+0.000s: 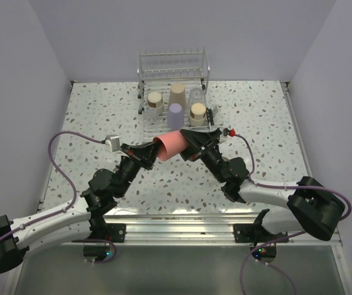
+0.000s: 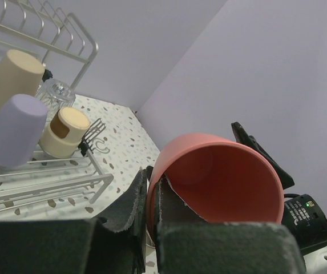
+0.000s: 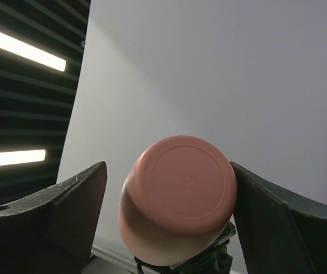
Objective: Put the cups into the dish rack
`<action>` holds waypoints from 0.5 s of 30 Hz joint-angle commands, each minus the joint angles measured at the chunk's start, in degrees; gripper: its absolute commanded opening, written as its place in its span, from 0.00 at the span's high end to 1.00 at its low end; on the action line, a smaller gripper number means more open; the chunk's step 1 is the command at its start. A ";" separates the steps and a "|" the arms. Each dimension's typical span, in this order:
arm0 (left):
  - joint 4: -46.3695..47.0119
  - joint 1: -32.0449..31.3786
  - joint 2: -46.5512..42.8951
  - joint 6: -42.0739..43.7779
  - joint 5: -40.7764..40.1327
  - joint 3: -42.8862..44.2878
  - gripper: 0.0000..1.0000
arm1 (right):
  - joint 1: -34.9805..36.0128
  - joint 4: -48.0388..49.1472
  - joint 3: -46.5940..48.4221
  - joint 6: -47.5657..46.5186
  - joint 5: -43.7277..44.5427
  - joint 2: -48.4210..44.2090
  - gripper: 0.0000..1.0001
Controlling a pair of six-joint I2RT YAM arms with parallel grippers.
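The left gripper (image 1: pixel 152 152) was clenched on the rim of the coral-pink cup (image 1: pixel 171 145), one finger inside the mouth and one outside. The cup lay on its side in the air, its long axis running across between the two arms, mouth toward the left gripper and closed base toward the right. The right gripper (image 1: pixel 192 142) straddled that base with its jaws spread. In the right wrist view one finger touched or nearly touched the cup's wall while a gap showed at the other, so it had no grip yet. Both arms reached forward and inward, meeting above the surface (image 1: pixel 255 123) just in front of the dish rack (image 1: pixel 173 60), where a beige cup (image 1: pixel 177 95) and a lavender cup (image 1: pixel 175 115) stood inverted.
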 commanded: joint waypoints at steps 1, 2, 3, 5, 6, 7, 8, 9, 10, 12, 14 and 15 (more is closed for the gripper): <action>6.62 0.02 1.49 -0.77 -0.19 -0.57 1.00 | 0.61 18.66 2.89 -0.11 -2.82 -1.35 0.15; 6.88 0.02 1.75 -1.04 -0.19 -0.74 1.00 | 0.61 18.66 3.07 -0.11 -2.82 -1.26 0.23; 6.97 0.02 2.10 -1.21 -0.28 -0.83 1.00 | 0.69 18.75 3.15 -0.03 -3.17 -1.09 0.26; 7.32 0.02 2.37 -1.48 -0.28 -1.01 1.00 | 0.70 18.66 3.51 -0.20 -3.52 -1.00 0.39; 7.32 0.02 2.89 -1.48 -0.19 -1.01 1.00 | 0.70 18.66 3.68 -0.38 -3.87 -0.48 0.44; 7.41 0.02 3.07 -1.48 -0.10 -0.92 1.00 | 0.78 18.75 3.68 -0.29 -3.96 -0.30 0.49; 7.32 0.02 3.24 -1.48 0.07 -0.83 1.00 | 0.78 18.66 3.86 -0.12 -4.14 -0.03 0.54; 7.24 0.02 3.86 -1.48 -0.02 -0.74 1.00 | 0.78 18.75 3.95 -0.11 -4.23 0.23 0.63; 6.37 0.02 4.21 -1.74 0.07 -0.48 1.00 | 0.78 18.66 3.95 0.06 -4.40 0.67 0.68; 4.87 -0.07 5.26 -1.74 0.42 0.92 1.00 | 0.87 18.66 4.03 -0.20 -4.49 0.94 0.91; 0.40 0.02 6.14 -1.57 1.03 3.20 0.93 | 0.78 18.66 3.77 -0.47 -3.97 1.37 1.00; -1.45 0.02 6.23 -1.57 0.95 3.99 0.87 | 0.87 18.49 3.60 -0.38 -3.79 1.38 1.00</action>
